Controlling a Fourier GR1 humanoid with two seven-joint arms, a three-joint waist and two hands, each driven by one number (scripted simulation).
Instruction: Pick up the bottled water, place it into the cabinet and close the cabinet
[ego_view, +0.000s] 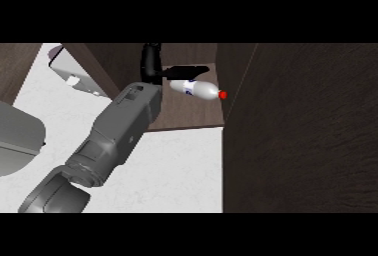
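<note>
The bottled water, white with a red cap, lies on its side on the brown floor of the open cabinet, cap pointing right toward the cabinet's inner wall. My left hand reaches into the cabinet on a grey forearm that rises from the lower left. Its thumb stretches to the right just above the bottle's base; the fingers point away, and they are not curled round it. The hand is open. I cannot tell whether the fingers touch the bottle. My right hand shows nowhere.
The cabinet's dark wooden door stands open and fills the right side. A white counter lies below the cabinet. A large grey object sits at the left edge, and a light grey object sits at the upper left.
</note>
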